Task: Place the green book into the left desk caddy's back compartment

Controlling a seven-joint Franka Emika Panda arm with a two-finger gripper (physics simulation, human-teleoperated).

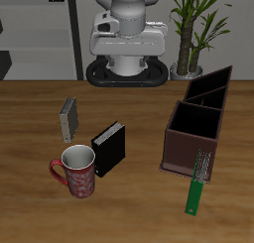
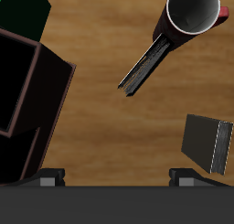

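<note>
We see 1 thin bright-green book w/ pale speckled end, lower right, against caddy; claw high behind, grip state unclear.

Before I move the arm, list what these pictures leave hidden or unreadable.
- Claw: the exterior view shows its white body whole. The wrist view shows only its finger ends, set apart.
- Green book: the wrist view's edge leaves only a dark corner. The exterior view shows it up against the left desk caddy, not lying flat.
- Back compartment: in the exterior view its floor is lost in shadow behind the walls.
</note>
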